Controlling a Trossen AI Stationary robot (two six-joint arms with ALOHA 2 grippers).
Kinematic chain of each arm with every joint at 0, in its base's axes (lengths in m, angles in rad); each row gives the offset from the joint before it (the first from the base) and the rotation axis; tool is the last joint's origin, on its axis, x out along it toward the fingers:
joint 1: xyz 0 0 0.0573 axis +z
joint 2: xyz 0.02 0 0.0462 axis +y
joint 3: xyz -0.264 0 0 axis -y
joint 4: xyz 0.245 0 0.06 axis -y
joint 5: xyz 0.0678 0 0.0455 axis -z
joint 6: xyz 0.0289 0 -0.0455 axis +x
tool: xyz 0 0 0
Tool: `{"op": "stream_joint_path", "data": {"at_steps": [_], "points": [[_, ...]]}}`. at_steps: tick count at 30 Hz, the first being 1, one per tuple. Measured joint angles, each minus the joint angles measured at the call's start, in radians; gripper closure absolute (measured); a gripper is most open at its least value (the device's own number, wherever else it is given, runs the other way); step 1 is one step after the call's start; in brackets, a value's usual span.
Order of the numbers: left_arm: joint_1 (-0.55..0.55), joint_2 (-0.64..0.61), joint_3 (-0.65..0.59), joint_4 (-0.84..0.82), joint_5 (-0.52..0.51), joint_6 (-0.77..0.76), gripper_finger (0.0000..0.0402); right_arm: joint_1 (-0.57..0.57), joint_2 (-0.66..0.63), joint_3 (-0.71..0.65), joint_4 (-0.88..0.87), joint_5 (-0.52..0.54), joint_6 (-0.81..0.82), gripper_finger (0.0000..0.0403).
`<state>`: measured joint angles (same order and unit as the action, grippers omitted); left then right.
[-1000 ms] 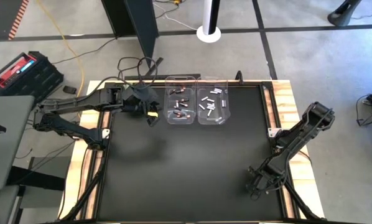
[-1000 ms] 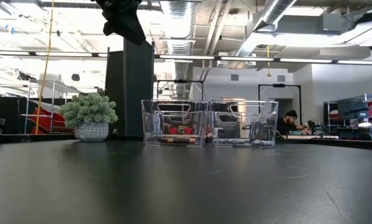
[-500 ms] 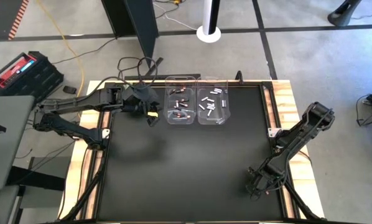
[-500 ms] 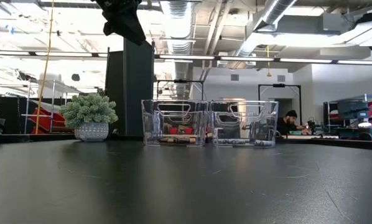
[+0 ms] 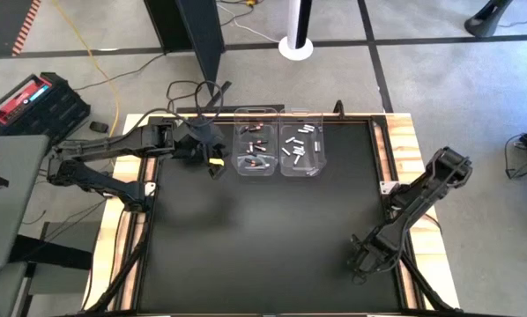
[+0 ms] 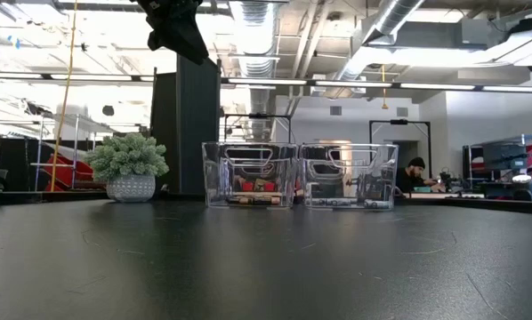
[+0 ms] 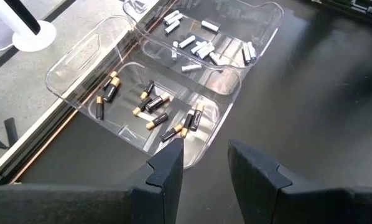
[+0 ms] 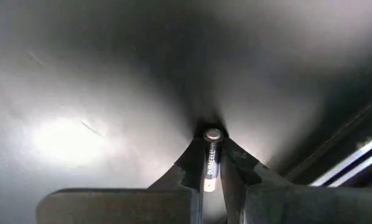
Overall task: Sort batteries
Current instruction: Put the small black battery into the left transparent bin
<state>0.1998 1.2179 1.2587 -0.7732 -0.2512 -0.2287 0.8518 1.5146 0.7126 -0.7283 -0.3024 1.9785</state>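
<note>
Two clear bins stand side by side at the table's far edge. The left bin (image 5: 256, 152) holds dark batteries with copper ends (image 7: 152, 106). The right bin (image 5: 300, 150) holds white batteries (image 7: 198, 46). My left gripper (image 5: 215, 165) hangs open in the air just left of the left bin, its fingers (image 7: 173, 155) empty. My right gripper (image 5: 359, 267) points down at the mat near the table's near right corner, shut on one dark battery (image 8: 210, 158). My right gripper pinches the dark battery's sides (image 8: 209, 168) between its two fingers (image 8: 187, 167). The fingers come from above, pointing steeply down, and the battery lies along them. Its silver end (image 8: 212, 134) sticks out past the fingertips toward the mat; I cannot tell whether it touches.
The black mat (image 5: 263, 229) stretches bare between the bins and my right gripper. A wooden rim (image 5: 422, 255) runs close to the right gripper. At the table's far edge stands a potted plant (image 6: 128, 164), and beyond the table is a seated person (image 6: 415, 173).
</note>
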Motion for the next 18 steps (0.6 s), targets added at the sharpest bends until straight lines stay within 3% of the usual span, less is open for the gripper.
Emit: {"op": "stream_joint_path", "data": {"at_steps": [8, 18], "points": [[0.0, 0.0, 0.0, 0.0, 0.0, 0.008, 0.0281, -0.061, 0.0, 0.047, -0.031, 0.082, -0.038, 0.0354], [0.0, 0.0, 0.0, 0.0, 0.001, 0.016, 0.0281, -0.243, -0.003, 0.155, -0.061, 0.172, -0.249, 0.0354]]}}
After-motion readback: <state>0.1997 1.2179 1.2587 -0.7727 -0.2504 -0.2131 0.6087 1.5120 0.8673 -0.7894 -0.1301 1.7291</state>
